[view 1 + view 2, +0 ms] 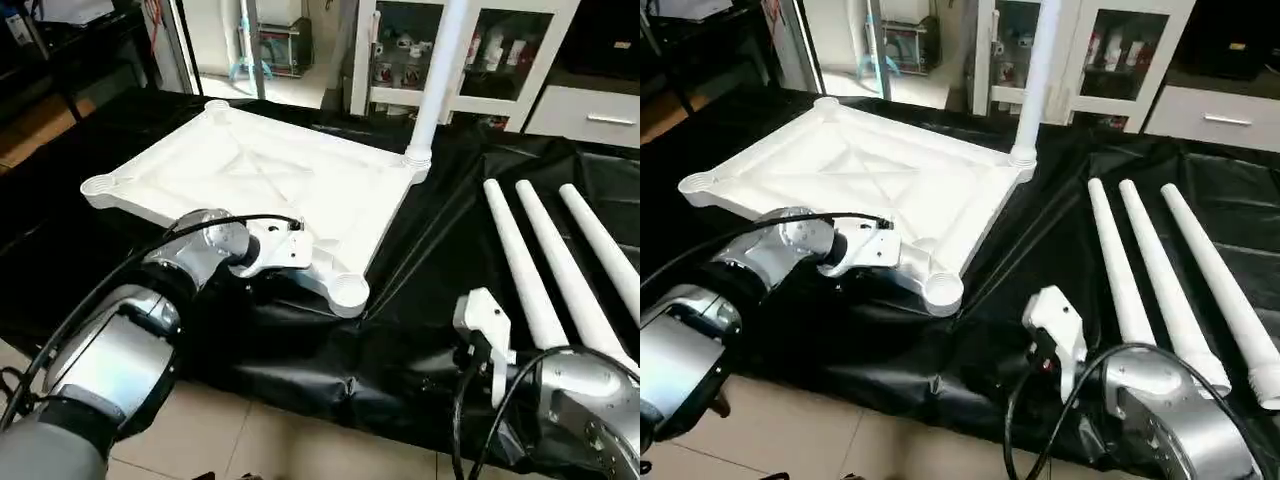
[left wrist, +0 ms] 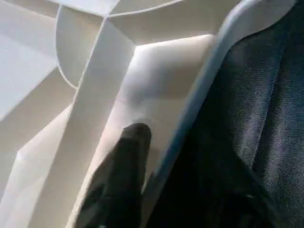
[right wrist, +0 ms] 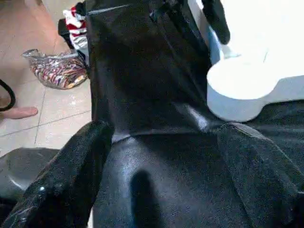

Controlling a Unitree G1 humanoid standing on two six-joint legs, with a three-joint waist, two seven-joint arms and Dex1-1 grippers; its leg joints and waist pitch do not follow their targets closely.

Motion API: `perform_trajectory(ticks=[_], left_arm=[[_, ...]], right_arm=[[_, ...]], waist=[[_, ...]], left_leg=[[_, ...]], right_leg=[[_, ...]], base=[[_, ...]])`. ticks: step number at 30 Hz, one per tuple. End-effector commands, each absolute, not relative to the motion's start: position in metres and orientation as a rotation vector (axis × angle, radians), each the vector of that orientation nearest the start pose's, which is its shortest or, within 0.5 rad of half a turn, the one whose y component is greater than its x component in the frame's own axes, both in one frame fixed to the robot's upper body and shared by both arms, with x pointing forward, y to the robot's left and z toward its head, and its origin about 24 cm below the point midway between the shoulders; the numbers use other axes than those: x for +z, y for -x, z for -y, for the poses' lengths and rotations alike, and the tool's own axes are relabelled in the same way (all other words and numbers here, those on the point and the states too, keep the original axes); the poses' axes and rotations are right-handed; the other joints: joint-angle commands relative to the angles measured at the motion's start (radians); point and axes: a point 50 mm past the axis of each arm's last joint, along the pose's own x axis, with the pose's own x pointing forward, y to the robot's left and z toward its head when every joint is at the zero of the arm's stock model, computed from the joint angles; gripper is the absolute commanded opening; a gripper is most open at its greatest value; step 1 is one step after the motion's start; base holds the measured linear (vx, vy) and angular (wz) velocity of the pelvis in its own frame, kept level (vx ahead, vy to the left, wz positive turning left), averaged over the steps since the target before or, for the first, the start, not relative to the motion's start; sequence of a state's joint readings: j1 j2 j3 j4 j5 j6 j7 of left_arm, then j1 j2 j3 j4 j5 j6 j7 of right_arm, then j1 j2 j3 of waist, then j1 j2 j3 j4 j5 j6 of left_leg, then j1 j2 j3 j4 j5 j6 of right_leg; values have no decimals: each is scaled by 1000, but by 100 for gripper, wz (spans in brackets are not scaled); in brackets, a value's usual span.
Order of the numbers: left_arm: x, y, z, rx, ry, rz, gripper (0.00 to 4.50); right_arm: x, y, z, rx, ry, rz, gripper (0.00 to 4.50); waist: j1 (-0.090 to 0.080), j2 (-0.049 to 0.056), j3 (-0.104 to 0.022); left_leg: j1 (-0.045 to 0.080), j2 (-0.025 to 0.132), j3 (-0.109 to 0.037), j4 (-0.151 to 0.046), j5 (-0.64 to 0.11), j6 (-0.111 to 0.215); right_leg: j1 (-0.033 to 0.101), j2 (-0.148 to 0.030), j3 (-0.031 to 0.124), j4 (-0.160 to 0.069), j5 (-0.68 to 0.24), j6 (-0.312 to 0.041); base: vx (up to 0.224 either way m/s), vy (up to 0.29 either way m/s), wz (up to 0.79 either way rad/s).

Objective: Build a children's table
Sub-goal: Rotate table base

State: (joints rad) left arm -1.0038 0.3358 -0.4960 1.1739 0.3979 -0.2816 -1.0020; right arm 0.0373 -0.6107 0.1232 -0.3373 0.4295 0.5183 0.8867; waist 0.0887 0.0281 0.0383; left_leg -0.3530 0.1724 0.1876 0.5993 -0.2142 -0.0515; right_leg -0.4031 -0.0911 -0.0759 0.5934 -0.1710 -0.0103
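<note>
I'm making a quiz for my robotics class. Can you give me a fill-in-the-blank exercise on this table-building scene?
1. The tabletop lies with its ribbed underside facing ____.
2. ____ leg already stands upright in a corner socket.
3. ____ loose legs lie side by side on the black sheet.
4. The ____ pincer is at the tabletop's near edge; the other pincer hangs open over the sheet.

Missing words: up; one; three; left
</note>
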Motion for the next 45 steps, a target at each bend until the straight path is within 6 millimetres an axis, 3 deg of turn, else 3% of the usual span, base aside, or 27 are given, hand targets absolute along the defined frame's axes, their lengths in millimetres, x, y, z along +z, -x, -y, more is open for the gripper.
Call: perform_trajectory(ticks=[1, 7, 8, 13, 20, 23, 29, 30, 33, 37, 39, 40, 45], left_arm=[[70, -366, -132, -1282, -1044, -561, 122], [71, -366, -130, -1292, -999, -610, 86], [70, -366, -130, -1289, -991, -615, 82], [64, -364, -127, -1280, -973, -649, 60], [61, -366, -118, -1203, -858, -639, 46], [58, -362, -116, -1246, -880, -598, 38], [47, -345, -112, -1383, -925, -498, 13], [47, -344, -111, -1394, -922, -478, 10], [49, -340, -105, -1420, -935, -391, 5], [47, -335, -104, -1438, -962, -350, 2], [48, -334, -105, -1434, -980, -313, 2], [48, -334, -105, -1435, -976, -309, 57], [53, -330, -106, -1496, -908, -284, 102]], right_arm=[[75, -210, 168, 1112, 83, -388, 389], [74, -210, 170, 1121, 99, -399, 389], [74, -210, 170, 1122, 99, -400, 389], [74, -211, 172, 1121, 107, -405, 389], [73, -212, 176, 1088, 108, -401, 389], [68, -215, 179, 1022, 124, -416, 389], [64, -236, 189, 727, 127, -353, 389], [63, -240, 191, 679, 131, -346, 389], [62, -247, 197, 569, 115, -341, 389], [65, -252, 196, 510, 88, -307, 389], [66, -252, 195, 506, 80, -302, 389], [66, -252, 194, 506, 79, -301, 389], [67, -251, 194, 504, 78, -301, 389]], waist=[[2, -6, -54], [2, -7, -53], [2, -11, -52], [1, -11, -46], [2, -16, -48], [0, -18, -49], [-7, -18, -50], [-7, -21, -51], [-5, -17, -50], [-5, -21, -52], [-6, -19, -52], [-7, -18, -51], [-7, -18, -53]], left_leg=[[0, 60, -30, -76, -186, 51], [0, 60, -28, -75, -182, 57], [0, 59, -27, -75, -191, 59], [2, 60, -29, -81, -233, 49], [1, 58, -28, -78, -212, 59], [-1, 57, -28, -78, -197, 68], [-1, 60, -26, -83, -192, 55], [3, 60, -24, -82, -192, 52], [4, 61, -23, -84, -187, 43], [4, 59, -20, -81, -172, 49], [3, 59, -21, -81, -174, 50], [4, 60, -20, -82, -178, 49], [6, 60, -19, -81, -171, 43]], right_leg=[[60, -72, 51, -68, -152, -224], [62, -75, 52, -66, -141, -242], [62, -76, 52, -70, -165, -237], [58, -76, 52, -84, -306, -193], [56, -76, 52, -85, -315, -185], [55, -75, 52, -86, -309, -180], [50, -72, 53, -80, -287, -184], [48, -71, 53, -80, -285, -184], [45, -72, 55, -77, -270, -189], [47, -71, 56, -71, -214, -196], [48, -70, 55, -71, -217, -191], [47, -70, 56, -71, -219, -190], [47, -71, 58, -68, -203, -194]], base=[[0, 0, 0], [0, 0, 0], [0, 0, 0], [0, 0, 0], [0, 0, 0], [0, 0, 0], [0, 0, 0], [0, 0, 0], [0, 0, 0], [0, 0, 0], [0, 0, 0], [0, 0, 0], [0, 0, 0]])
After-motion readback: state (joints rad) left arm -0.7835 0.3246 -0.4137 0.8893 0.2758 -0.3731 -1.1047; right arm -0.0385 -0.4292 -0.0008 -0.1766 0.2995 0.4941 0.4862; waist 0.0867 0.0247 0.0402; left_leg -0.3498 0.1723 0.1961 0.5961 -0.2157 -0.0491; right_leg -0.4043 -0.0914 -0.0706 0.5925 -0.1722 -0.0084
